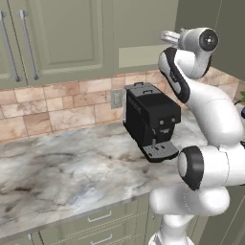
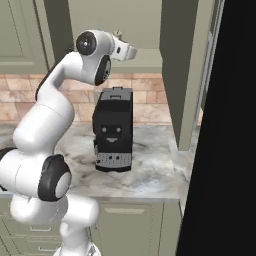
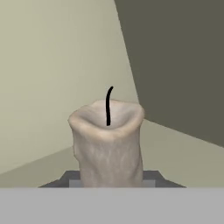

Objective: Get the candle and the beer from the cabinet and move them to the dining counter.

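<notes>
- Above the black coffee machine, in the left base view, the arm is stretched up and its wrist reaches into the open cabinet. From the wrist, the closed doors with long silver handles are far to the left, and the marbled worktop is well below it.
- From the right base view, the wrist again enters the cabinet opening, with the coffee machine directly under it. A tall green panel stands to the right of the hand. The fingers themselves are hidden from both base views.
- In the gripper, in the hand view, is the candle, upright, with its black wick up. It sits centred and very close, held above the pale cabinet floor, with a dark side wall behind it on the right.
- The finger tips are not clear here, but the jaws already pinch the candle.
- I judge the step is taking the candle out of the cabinet. The next move needs a careful pull-out from the cabinet.
- The beer I cannot find.
</notes>
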